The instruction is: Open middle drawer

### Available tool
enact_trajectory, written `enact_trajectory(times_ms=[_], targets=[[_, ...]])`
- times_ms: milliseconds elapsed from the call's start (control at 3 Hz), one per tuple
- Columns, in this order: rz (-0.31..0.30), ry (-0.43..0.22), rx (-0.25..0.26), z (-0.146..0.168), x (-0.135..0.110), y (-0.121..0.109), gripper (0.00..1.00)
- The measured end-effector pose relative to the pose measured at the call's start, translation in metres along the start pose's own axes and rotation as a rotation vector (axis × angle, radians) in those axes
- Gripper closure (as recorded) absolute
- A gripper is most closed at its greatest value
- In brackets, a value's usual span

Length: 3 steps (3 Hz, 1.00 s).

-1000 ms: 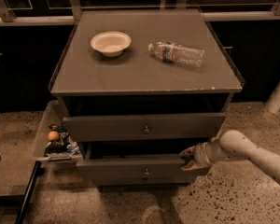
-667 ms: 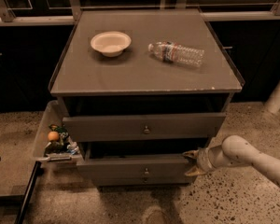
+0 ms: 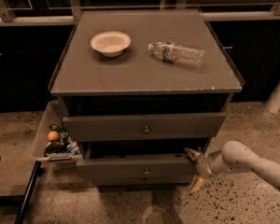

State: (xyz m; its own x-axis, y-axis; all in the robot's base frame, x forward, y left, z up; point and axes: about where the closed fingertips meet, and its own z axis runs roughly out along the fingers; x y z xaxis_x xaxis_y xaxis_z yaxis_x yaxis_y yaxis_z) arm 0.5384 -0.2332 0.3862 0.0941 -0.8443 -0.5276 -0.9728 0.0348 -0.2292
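The grey cabinet has stacked drawers, each with a small brass knob. The top drawer (image 3: 107, 126) stands slightly out. The middle drawer (image 3: 126, 168) below it is pulled out a little, with a dark gap above its front and its knob (image 3: 146, 171) at centre. The bottom drawer front shows only as a thin strip under it. My gripper (image 3: 194, 168) is at the right end of the middle drawer front. Its two fingers are spread apart, one above and one below, and hold nothing. The white arm (image 3: 242, 160) reaches in from the lower right.
A white bowl (image 3: 110, 42) and a water bottle (image 3: 176, 53) lying on its side are on the cabinet top (image 3: 144, 76). A clear side bin (image 3: 49, 139) on the left holds snacks. A white post (image 3: 277, 94) stands at right. The floor is speckled.
My gripper has shifted slightly right and down, away from the drawer's right end. The middle drawer stays pulled out as before.
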Motion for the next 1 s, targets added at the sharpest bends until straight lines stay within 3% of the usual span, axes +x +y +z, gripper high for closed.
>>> enact_trajectory(times_ms=[1000], targets=[[-0.001,-0.001,-0.009,-0.0088,-0.0089,-0.0016,0.81]])
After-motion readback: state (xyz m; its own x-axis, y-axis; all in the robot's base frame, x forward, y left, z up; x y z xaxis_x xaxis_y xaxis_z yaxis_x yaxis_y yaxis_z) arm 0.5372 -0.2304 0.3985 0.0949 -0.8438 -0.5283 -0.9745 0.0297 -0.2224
